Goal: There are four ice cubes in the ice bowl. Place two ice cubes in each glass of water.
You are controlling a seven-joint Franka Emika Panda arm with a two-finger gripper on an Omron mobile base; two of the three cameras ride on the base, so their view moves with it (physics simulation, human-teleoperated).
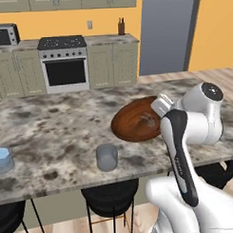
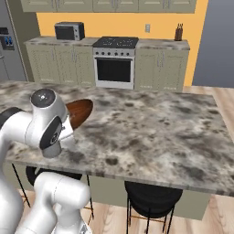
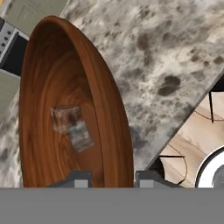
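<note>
Gripper (image 3: 112,178) low over the ice bowl's (image 3: 109,87) near rim — jaws shut on it.

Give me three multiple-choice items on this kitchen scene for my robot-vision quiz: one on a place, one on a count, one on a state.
1. Where is the ice bowl?
A. above the marble counter
B. on the stove
C. on a stool

2. How many glasses stand on the counter in the left base view?
A. one
B. two
C. four

3. The gripper is:
A. shut on a glass
B. open above the bowl
C. shut on the bowl's rim

Answers: 1 A, the bowl is held tilted over the marble; 2 B, the near glass and the far-left glass; 3 C, its fingertips are shut on the bowl's rim.
</note>
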